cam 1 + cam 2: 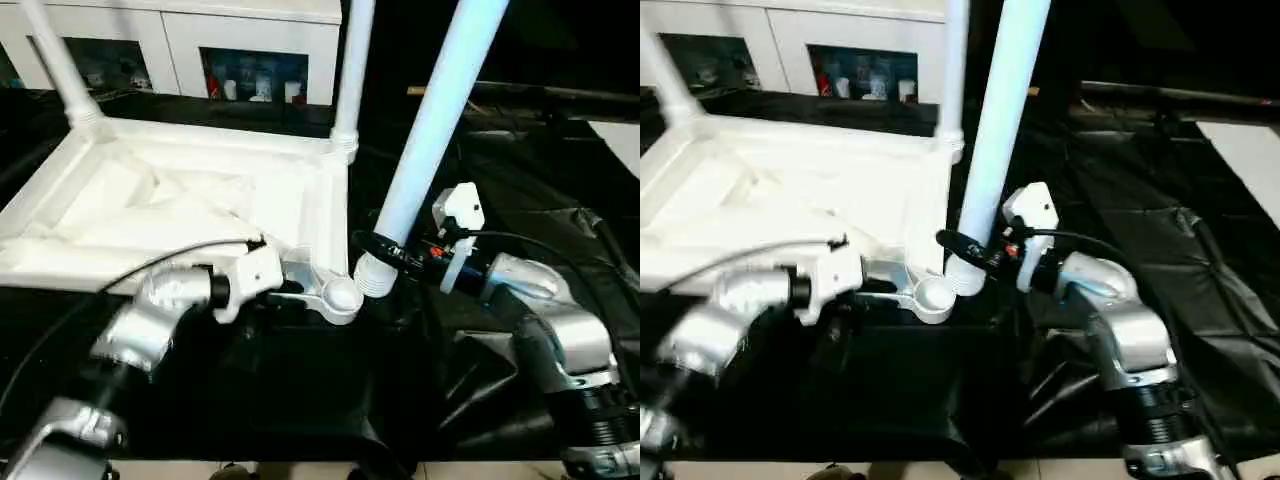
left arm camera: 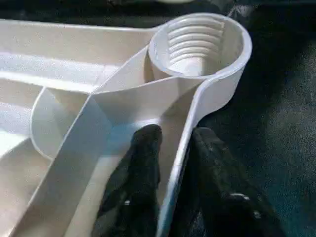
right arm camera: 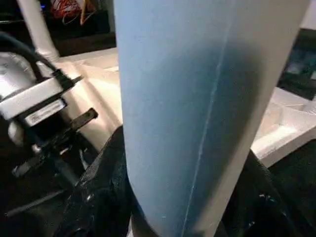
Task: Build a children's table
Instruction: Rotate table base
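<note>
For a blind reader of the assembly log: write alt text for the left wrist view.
The left gripper straddles the white tabletop's outer rim wall, one black finger inside it and one outside. Just beyond stands an empty round corner socket, ribbed inside, with black sheeting alongside.

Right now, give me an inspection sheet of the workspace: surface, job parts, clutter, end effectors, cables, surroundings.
Surface: black sheeting, wrinkled.
Job's things: tabletop lies underside up; two legs stand in far corner sockets; near corner socket empty, threaded inside; third leg leans beside it, not yet seated.
Clutter: nothing seen.
End effectors: left end effector opening astride the tabletop's edge rib by the empty socket; right end effector closed on the third leg near its lower end.
Cables: black cable along left forearm; another at right wrist.
Surroundings: white cabinet behind.
</note>
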You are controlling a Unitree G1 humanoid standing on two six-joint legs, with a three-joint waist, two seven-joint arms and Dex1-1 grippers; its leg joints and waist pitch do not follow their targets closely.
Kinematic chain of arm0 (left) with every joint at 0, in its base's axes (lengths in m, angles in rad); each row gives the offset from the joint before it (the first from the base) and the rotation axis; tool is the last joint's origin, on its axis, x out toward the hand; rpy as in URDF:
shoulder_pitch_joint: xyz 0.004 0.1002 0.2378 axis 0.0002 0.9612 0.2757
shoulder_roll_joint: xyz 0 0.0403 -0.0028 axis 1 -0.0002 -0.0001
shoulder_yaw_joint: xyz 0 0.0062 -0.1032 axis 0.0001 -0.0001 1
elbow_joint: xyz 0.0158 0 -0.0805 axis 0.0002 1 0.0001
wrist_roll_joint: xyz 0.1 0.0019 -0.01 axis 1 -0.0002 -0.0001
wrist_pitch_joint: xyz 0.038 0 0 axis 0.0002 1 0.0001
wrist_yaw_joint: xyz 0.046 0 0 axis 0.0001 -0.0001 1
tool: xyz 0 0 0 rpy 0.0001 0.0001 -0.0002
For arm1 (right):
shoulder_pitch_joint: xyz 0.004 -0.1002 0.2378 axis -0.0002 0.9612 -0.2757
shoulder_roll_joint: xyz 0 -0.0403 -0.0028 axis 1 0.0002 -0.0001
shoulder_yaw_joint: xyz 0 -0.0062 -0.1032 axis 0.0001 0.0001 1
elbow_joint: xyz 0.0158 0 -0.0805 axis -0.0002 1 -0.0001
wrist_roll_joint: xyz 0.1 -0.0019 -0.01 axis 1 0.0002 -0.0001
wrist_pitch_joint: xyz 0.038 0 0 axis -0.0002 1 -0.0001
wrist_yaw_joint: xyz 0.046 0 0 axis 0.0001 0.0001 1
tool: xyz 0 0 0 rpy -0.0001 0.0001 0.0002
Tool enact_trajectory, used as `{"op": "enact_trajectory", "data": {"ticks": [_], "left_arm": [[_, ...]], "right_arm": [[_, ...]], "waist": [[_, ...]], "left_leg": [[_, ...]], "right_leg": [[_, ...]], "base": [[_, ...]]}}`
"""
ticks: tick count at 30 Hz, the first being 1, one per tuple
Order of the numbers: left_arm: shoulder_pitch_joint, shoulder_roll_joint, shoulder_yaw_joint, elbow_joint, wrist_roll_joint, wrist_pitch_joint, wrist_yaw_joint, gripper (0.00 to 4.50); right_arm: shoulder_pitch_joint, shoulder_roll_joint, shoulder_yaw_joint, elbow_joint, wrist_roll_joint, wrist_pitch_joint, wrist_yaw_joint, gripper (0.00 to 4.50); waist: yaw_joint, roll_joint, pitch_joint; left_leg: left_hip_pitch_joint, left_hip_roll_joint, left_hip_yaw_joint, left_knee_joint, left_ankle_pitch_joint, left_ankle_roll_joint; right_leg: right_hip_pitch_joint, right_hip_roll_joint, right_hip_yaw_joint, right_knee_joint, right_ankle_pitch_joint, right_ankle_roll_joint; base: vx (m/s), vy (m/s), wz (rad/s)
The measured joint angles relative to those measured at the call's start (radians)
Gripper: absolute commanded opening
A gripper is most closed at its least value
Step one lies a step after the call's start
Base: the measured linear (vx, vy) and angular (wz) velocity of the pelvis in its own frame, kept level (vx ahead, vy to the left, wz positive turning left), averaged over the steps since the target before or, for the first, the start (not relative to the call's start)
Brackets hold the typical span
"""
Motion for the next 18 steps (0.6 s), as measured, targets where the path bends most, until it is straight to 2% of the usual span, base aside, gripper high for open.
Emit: {"op": "enact_trajectory", "data": {"ticks": [2, 5, 8, 11, 15, 18], "left_arm": [[-0.016, -0.005, -0.006, -0.004, 0.001, -0.025, -0.001, 1.68], [-0.019, -0.023, -0.006, -0.008, 0.035, -0.087, 0.098, 1.77], [-0.06, -0.079, 0.045, 0.021, -0.022, -0.084, 0.124, 1.77], [-0.144, -0.141, 0.146, 0.069, -0.136, -0.102, 0.14, 1.77], [-0.22, -0.147, 0.184, 0.147, -0.149, -0.098, 0.203, 1.77], [-0.245, -0.158, 0.196, 0.208, -0.146, -0.092, 0.238, 1.77]], "right_arm": [[0.0, -0.003, 0.0, -0.004, 0.004, 0.001, 0.011, 1.81], [0.0, -0.009, 0.0, -0.008, 0.01, 0.005, 0.025, 1.81], [0.0, -0.014, 0.0, -0.012, 0.013, 0.007, 0.035, 1.81], [-0.016, -0.007, 0.003, -0.012, 0.018, 0.009, 0.042, 1.81], [-0.05, -0.004, 0.003, 0.008, 0.022, 0.008, 0.046, 1.81], [-0.06, 0.001, 0.002, 0.019, 0.022, 0.003, 0.053, 1.81]], "waist": [[0.001, 0.001, 0.001], [-0.003, 0.001, 0.001], [-0.005, -0.001, 0.002], [-0.003, -0.002, 0.002], [-0.009, -0.003, 0.002], [-0.006, -0.007, 0.004]], "left_leg": [[-0.001, 0.0, 0.0, 0.0, 0.0, 0.0], [-0.001, 0.0, 0.0, 0.0, 0.0, 0.001], [-0.001, 0.0, 0.0, 0.0, 0.001, 0.001], [-0.001, 0.0, 0.0, 0.0, 0.001, 0.001], [-0.001, 0.001, 0.0, 0.0, 0.002, 0.002], [-0.002, 0.001, 0.0, 0.0, 0.002, 0.002]], "right_leg": [[-0.001, 0.0, 0.0, 0.0, 0.0, 0.0], [-0.001, 0.0, 0.0, 0.0, 0.0, 0.0], [-0.001, 0.0, 0.0, 0.0, 0.0, 0.0], [-0.001, 0.0, -0.001, 0.001, 0.0, 0.0], [-0.001, 0.0, -0.001, 0.002, 0.0, 0.0], [-0.002, 0.0, -0.001, 0.002, 0.0, 0.0]], "base": [[0.0, 0.0, 0.0], [0.0, 0.0, 0.0], [0.0, 0.0, 0.0], [0.0, 0.0, 0.0], [0.0, 0.0, 0.0], [0.0, 0.0, 0.0]]}}
